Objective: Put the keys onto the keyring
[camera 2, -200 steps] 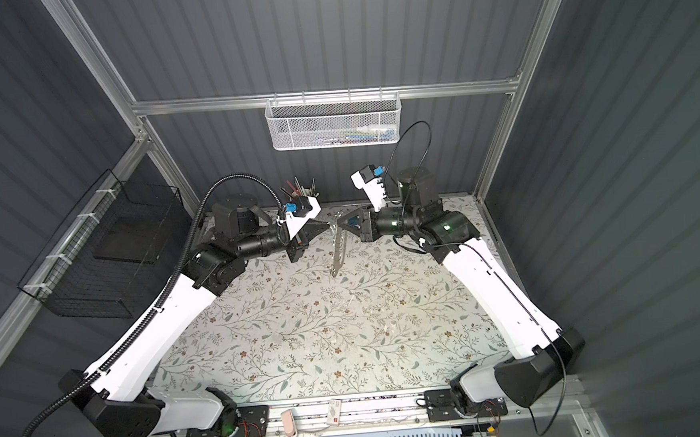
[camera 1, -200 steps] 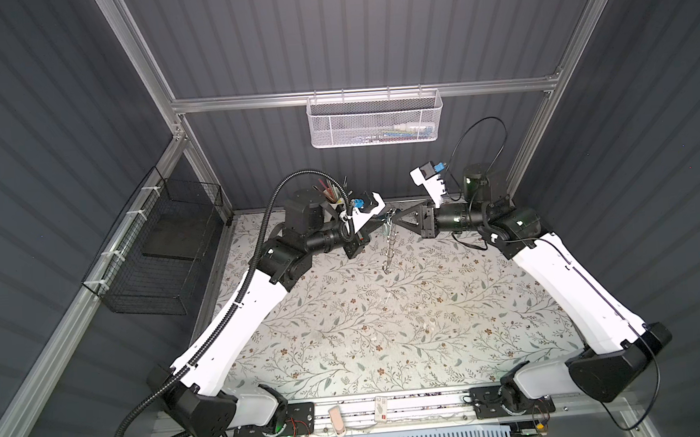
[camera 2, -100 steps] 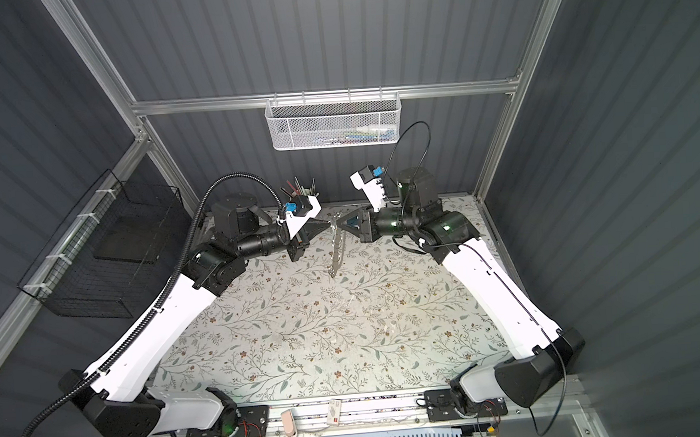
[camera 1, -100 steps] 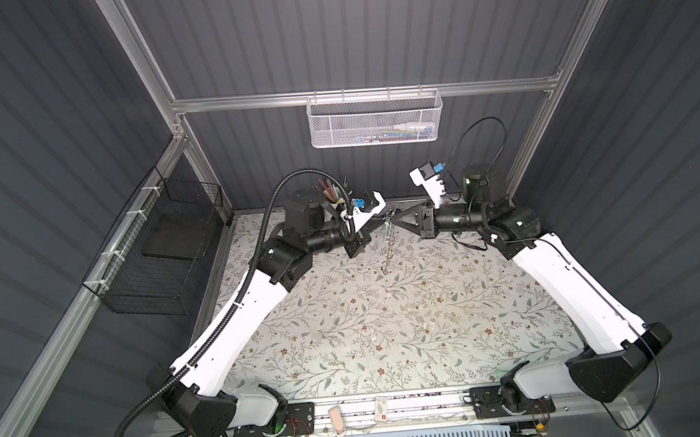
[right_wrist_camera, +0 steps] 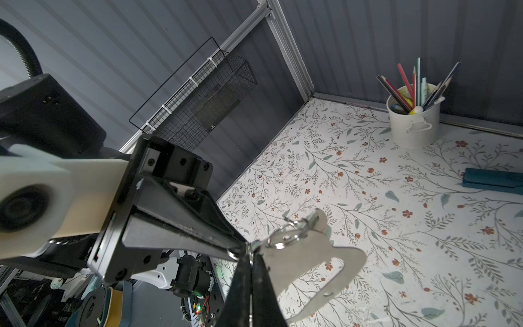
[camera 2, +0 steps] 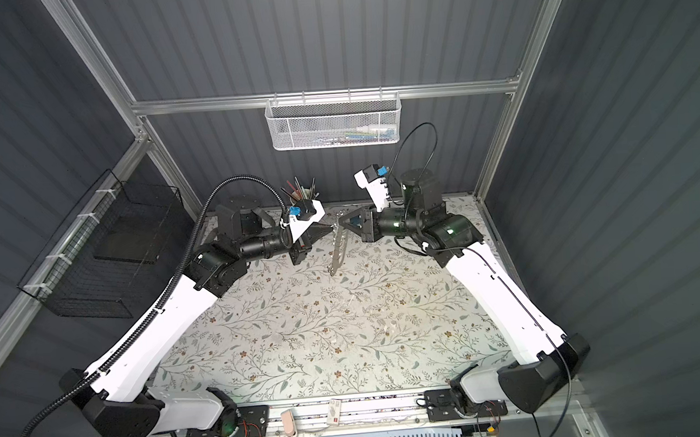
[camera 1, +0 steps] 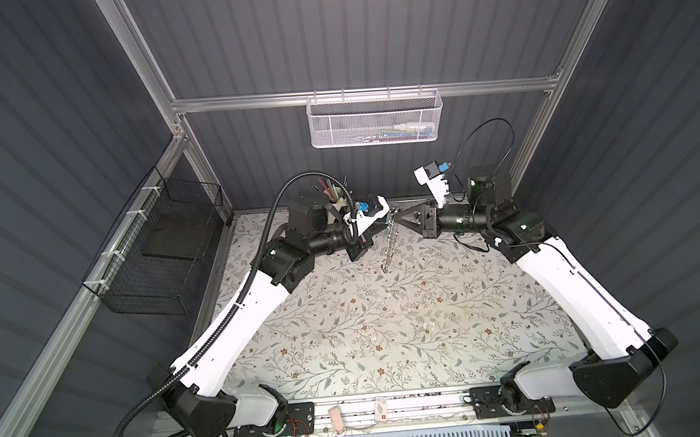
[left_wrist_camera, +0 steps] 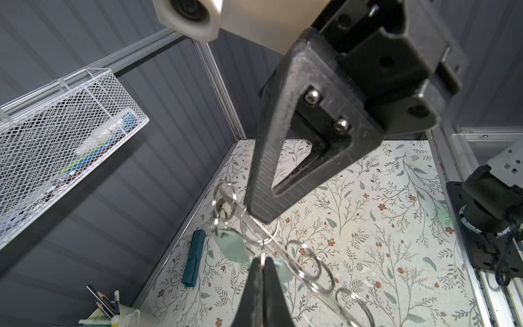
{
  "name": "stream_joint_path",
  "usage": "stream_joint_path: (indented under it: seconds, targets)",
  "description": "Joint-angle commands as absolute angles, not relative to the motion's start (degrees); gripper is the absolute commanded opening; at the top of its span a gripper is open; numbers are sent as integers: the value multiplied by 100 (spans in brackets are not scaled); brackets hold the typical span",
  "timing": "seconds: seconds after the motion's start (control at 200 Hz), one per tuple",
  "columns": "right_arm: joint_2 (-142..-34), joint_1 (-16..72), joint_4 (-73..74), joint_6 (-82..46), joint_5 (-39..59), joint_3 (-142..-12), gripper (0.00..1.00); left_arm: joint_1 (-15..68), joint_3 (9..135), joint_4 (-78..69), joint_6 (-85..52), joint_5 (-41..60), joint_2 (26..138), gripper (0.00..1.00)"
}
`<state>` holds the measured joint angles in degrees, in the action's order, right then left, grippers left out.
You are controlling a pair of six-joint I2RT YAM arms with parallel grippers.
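The keyring [camera 1: 388, 246] [camera 2: 336, 253] hangs edge-on above the back of the table, between both grippers. Its grey plate with the oval cutout [right_wrist_camera: 311, 254] shows in the right wrist view. Its row of split rings [left_wrist_camera: 311, 269] shows in the left wrist view. My right gripper [right_wrist_camera: 250, 256] [camera 1: 398, 217] is shut on the plate's top corner. My left gripper [left_wrist_camera: 262, 262] [camera 1: 386, 221] is shut on a thin silver ring hanging from one split ring. One key's mint tag [left_wrist_camera: 232, 246] dangles from the end ring. Another mint tag [left_wrist_camera: 284, 273] sits just behind the left fingers.
A dark-teal case [left_wrist_camera: 194, 259] [right_wrist_camera: 492, 181] lies by the back wall. A white cup of pencils [right_wrist_camera: 414, 124] [camera 2: 301, 193] stands at the back left. A white mesh basket [camera 1: 375, 122] hangs on the back wall and a black wire basket [camera 1: 162, 247] on the left wall.
Both grippers stay shut and in place. The hanging keyring has turned very slightly.
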<state>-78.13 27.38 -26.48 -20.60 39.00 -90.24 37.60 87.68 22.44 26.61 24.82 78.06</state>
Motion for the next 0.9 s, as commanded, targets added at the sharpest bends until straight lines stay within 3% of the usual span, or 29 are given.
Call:
stream_joint_path:
  seconds: [0.0,0.365,0.42,0.625,0.69,0.795,0.855,0.896]
  targets:
    - [-7673,2702,-2341,-2076,3736,-8956,5,3797,8721,2413,2650,2520,7730,0]
    - [-7477,2700,-2258,-1995,3310,-8758,6,3797,8552,1876,1655,3219,7687,0]
    - [-7425,2699,-2003,-2004,3316,-8673,6,3797,8531,1787,1426,3450,7706,4]
    - [-7254,2699,-1485,-2065,3333,-8407,6,3797,8460,1542,707,3949,7787,5]
    - [-7187,2701,-1285,-2074,3286,-8315,6,3797,8466,1481,396,3939,7795,16]
    - [-7086,2707,-1075,-2028,3181,-8172,6,3788,8700,1742,65,3733,7844,22]
    - [-7032,2707,-1022,-1967,3109,-8102,6,3764,8849,1859,-169,3616,7849,37]
    - [-6982,2699,-998,-1936,3062,-8055,6,3732,8901,1852,-314,3638,7824,41]
